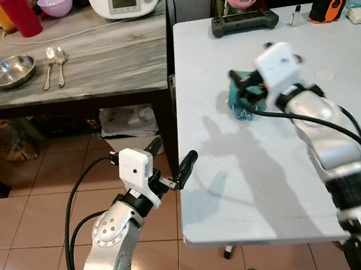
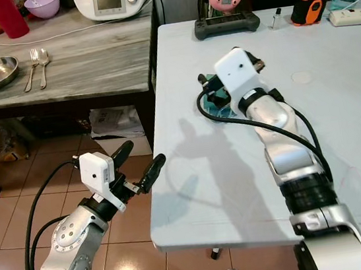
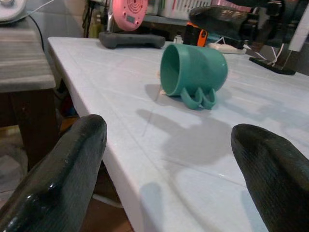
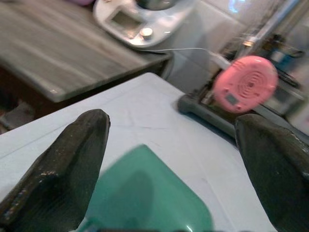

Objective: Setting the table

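We see our right gripper [image 4: 174, 159] spread wide above the empty teal mug [image 3: 193, 72] lying sideways; our left gripper [image 1: 170, 159] gapes, holding nothing

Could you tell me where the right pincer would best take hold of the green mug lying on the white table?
The green mug lies on its side, handle resting on the white table. Best grip is probably across its round body from above, one finger each side; the open right pincer hangs just over it.

The right gripper [image 4: 169, 159] reaches out over the white table [image 1: 254, 185], fingers spread. The left gripper [image 1: 170, 159] hangs beside the table's left edge, fingers parted.
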Controlling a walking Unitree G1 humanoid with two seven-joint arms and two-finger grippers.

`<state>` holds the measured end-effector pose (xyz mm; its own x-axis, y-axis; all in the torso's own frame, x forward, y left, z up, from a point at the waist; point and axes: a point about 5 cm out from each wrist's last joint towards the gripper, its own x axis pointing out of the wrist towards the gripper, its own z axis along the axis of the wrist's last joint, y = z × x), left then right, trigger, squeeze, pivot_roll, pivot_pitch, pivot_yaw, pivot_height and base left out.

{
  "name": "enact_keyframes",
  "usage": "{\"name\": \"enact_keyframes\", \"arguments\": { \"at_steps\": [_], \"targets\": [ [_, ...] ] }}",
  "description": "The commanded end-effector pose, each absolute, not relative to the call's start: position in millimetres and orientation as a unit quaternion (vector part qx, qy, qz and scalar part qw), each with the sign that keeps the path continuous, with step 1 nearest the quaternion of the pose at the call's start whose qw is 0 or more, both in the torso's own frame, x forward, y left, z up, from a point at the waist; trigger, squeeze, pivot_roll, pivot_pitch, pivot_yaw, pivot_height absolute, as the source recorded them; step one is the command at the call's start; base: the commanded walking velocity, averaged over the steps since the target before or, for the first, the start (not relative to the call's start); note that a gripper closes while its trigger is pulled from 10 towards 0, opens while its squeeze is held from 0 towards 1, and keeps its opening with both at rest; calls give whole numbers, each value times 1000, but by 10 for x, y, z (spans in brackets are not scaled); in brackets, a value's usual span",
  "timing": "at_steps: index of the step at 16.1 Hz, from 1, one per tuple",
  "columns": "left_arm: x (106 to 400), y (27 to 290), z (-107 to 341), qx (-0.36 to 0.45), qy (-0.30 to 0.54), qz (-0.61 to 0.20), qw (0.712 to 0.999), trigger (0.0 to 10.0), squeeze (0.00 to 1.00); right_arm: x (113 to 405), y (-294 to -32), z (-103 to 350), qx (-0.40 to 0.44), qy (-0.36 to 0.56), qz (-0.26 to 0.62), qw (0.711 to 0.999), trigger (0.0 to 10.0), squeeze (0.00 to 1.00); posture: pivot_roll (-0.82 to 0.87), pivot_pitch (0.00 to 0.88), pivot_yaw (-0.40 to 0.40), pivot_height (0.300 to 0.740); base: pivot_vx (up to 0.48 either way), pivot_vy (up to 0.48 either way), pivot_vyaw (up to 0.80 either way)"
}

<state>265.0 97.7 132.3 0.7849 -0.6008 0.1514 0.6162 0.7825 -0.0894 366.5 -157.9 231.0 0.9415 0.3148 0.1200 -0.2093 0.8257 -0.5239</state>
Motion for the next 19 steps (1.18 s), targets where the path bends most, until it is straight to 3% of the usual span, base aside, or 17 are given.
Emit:
{"name": "enact_keyframes", "arguments": {
  "at_steps": [1, 3, 12, 19],
  "targets": [
    [2632, 980, 1342, -65, -59, -330, 940, 10000, 0, 3695, -1547, 2342, -284, -106, 152, 941, 10000, 0, -163, 183, 48, 740, 0, 0, 0],
    [2612, 979, 1334, -66, -54, -334, 939, 10000, 0, 3837, -1664, 2361, -317, -96, 117, 936, 10000, 0, -146, 185, 50, 740, 0, 0, 0],
    [2594, 1036, 1299, -62, -39, -335, 939, 10000, 0, 3966, -2222, 2152, -270, -23, 29, 962, 10000, 0, -125, 192, 61, 740, 0, 0, 0],
    [2603, 1033, 1275, -60, -34, -334, 940, 10000, 0, 3808, -2056, 1832, -161, 13, 117, 980, 10000, 0, -136, 195, 61, 740, 0, 0, 0]
  ]
}}
